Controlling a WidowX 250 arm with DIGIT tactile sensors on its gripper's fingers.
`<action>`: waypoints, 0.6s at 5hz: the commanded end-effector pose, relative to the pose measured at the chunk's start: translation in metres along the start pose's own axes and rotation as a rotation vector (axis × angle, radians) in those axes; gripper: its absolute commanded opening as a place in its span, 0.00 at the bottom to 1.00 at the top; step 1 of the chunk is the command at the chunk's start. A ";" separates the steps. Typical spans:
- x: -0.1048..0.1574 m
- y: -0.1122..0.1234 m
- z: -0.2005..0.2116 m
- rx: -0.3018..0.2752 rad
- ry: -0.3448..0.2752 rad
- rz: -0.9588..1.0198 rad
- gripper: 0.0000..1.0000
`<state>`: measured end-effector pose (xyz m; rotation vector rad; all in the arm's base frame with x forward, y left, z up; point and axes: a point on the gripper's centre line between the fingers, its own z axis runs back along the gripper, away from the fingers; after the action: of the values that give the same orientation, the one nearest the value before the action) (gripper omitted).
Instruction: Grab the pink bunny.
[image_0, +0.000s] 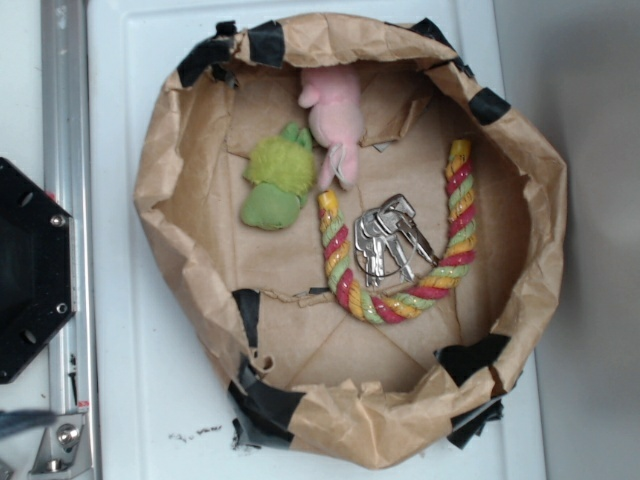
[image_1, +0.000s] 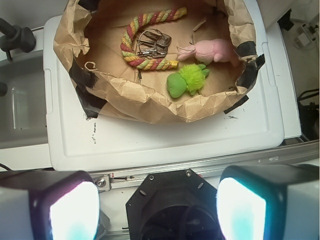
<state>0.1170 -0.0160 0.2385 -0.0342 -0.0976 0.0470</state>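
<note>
The pink bunny (image_0: 336, 122) lies inside a brown paper bag bowl (image_0: 180, 170), at its far rim in the exterior view; in the wrist view the pink bunny (image_1: 212, 50) sits at the bowl's right side. A lime-green plush (image_0: 275, 177) touches it on one side. My gripper (image_1: 157, 207) is open, fingers wide apart with nothing between them. It hangs over the black robot base (image_1: 172, 202), well outside the bowl and far from the bunny. The gripper does not show in the exterior view.
A striped rope toy (image_0: 400, 290) curves around a bunch of keys (image_0: 390, 240) inside the bowl. The bowl stands on a white lid (image_1: 165, 140). A metal rail (image_0: 65, 150) and the black base (image_0: 30, 270) lie beside it.
</note>
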 end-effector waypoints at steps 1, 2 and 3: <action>0.000 0.000 0.000 0.000 0.000 0.000 1.00; 0.048 0.019 -0.028 0.152 -0.185 -0.180 1.00; 0.101 0.032 -0.068 0.167 -0.339 -0.425 1.00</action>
<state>0.2159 0.0178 0.1642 0.1423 -0.3909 -0.3912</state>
